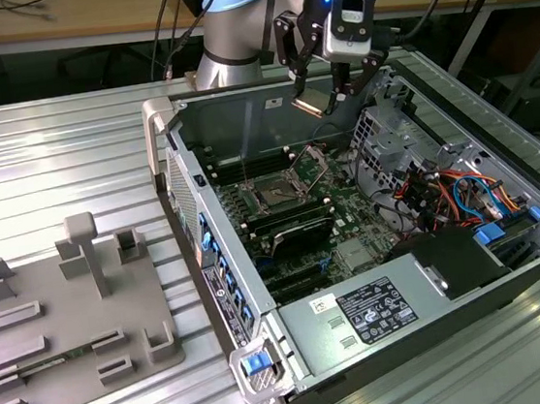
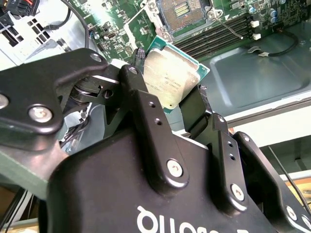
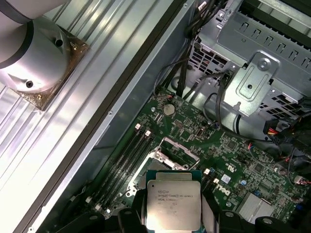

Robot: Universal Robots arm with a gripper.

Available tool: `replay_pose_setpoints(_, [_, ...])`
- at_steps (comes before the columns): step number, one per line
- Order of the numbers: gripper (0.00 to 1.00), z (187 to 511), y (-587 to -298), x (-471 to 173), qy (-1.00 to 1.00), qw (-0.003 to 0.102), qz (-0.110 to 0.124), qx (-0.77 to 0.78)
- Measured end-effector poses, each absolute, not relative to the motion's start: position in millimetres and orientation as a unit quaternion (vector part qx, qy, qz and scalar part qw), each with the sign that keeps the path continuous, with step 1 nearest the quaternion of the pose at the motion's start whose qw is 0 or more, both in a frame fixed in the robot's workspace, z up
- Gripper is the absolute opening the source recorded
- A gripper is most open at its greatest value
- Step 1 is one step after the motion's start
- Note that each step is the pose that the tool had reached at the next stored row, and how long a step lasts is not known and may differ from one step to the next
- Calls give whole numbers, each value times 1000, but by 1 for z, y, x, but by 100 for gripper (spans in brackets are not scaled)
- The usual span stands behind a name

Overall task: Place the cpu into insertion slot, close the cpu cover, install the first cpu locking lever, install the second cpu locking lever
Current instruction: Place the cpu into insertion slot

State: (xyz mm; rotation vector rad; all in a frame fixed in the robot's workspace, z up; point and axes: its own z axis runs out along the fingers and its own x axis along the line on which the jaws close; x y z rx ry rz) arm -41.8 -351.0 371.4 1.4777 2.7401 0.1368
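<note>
Second wrist view: jaws clamped on cpu (image 2: 171,77) edges, above insertion slot (image 2: 181,9).

Fine print marks the cpu (image 3: 173,203) and the white label (image 1: 375,309) on the grey box (image 1: 308,342), none readable.

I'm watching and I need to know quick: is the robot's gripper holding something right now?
The gripper: part open, holding the cpu by two opposite edges.
</note>
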Motion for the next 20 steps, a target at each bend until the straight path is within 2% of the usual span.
replay_pose_setpoints(20, [55, 371, -351, -42, 864, 14, 43, 501])
